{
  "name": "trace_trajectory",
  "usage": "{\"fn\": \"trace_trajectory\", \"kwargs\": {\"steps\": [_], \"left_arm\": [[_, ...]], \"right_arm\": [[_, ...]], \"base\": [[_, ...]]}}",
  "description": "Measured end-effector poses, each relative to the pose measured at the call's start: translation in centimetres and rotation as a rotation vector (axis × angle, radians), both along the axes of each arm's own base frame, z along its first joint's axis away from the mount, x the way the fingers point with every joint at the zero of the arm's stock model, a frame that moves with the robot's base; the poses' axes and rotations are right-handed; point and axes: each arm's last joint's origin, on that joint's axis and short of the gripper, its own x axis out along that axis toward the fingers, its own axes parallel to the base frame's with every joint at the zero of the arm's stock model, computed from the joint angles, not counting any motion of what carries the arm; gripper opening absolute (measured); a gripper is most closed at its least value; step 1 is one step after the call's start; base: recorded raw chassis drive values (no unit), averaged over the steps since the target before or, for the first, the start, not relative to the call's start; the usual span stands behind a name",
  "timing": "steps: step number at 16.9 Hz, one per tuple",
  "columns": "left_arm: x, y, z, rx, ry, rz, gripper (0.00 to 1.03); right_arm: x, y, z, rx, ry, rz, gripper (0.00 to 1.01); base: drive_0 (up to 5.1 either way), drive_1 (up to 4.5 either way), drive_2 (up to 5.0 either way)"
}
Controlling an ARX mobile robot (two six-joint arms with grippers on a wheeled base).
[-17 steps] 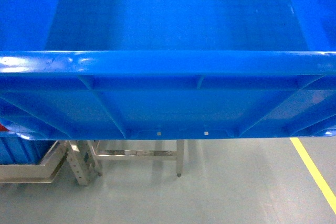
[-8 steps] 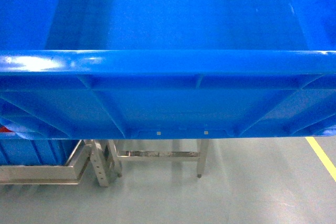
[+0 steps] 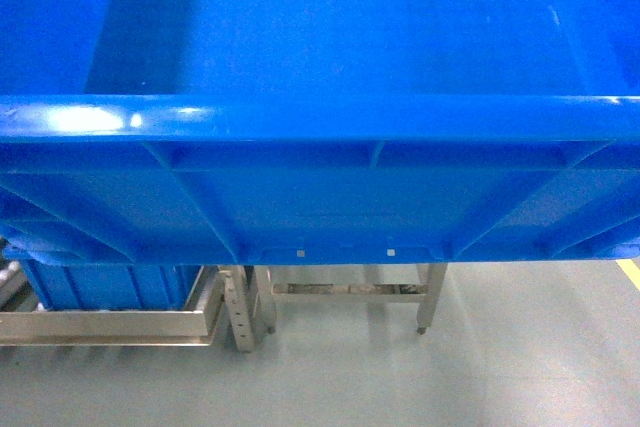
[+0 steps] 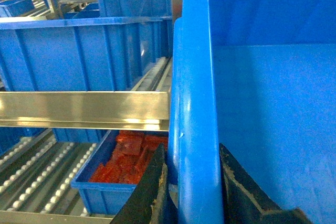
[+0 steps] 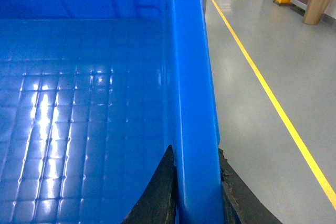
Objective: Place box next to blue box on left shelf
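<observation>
We carry the bright-blue crate lifted off the floor between our arms, its left rim wall clamped in our left hand and its right rim wall clamped in our right hand, jaws straddling inside and outside. It looks stiff, bulky and smooth-walled, likely light since empty, so the thick rolled rim is the sound place to hold. Farther left lies the roller shelf, with another blue crate above.

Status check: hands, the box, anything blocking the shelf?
Left hand and right hand each clamped on a side rim of the box. Box carried, not yet on shelf. Steel rail beside left rim.
</observation>
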Motion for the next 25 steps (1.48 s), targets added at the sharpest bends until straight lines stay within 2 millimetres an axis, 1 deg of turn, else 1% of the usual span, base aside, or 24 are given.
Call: {"fn": "trace_trajectory", "kwargs": {"steps": [25], "left_arm": [[0.0, -0.01, 0.01, 0.0, -0.001, 0.0, 0.18]], "right_arm": [[-0.06, -0.01, 0.07, 0.0, -0.002, 0.0, 0.11]], "base": [[-5.0, 2.34, 2.5]]}}
